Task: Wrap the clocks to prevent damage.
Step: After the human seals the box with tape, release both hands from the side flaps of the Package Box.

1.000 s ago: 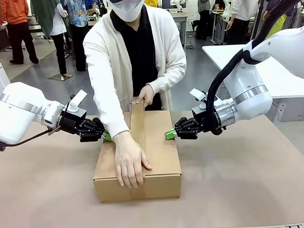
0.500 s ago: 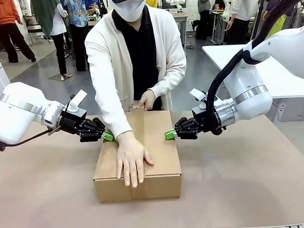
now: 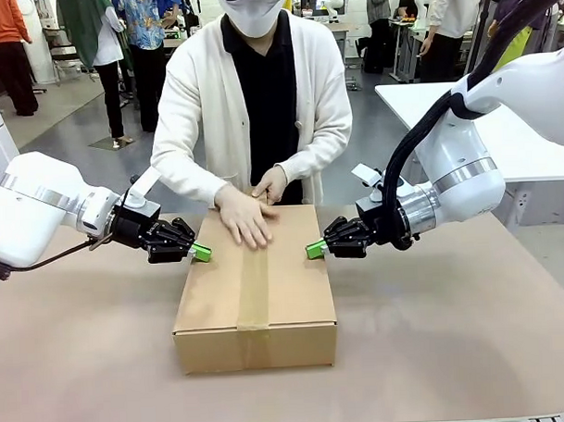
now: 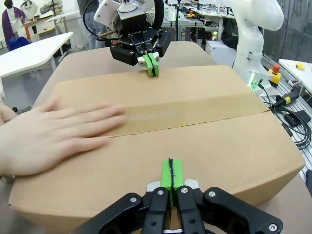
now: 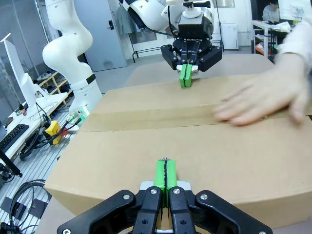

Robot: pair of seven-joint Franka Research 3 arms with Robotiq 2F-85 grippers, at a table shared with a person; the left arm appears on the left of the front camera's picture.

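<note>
The clocks are hidden from view. A closed brown cardboard box lies mid-table with a strip of brown tape along its top seam. My left gripper is shut, its green pads at the box's left upper edge. Opposite it, my right gripper is shut at the right upper edge. The left wrist view has my left gripper at the box rim, with the right gripper across. The right wrist view mirrors this: right gripper, left gripper. The person's hands press the tape at the far end.
The person in a white cardigan stands at the table's far side, leaning over the box. Brown table surface lies open to the left, right and front of the box. A white table stands at the back right.
The person's hand slid along the tape from the box's near end to its far end. The tape strip now lies flat. Neither gripper moved.
</note>
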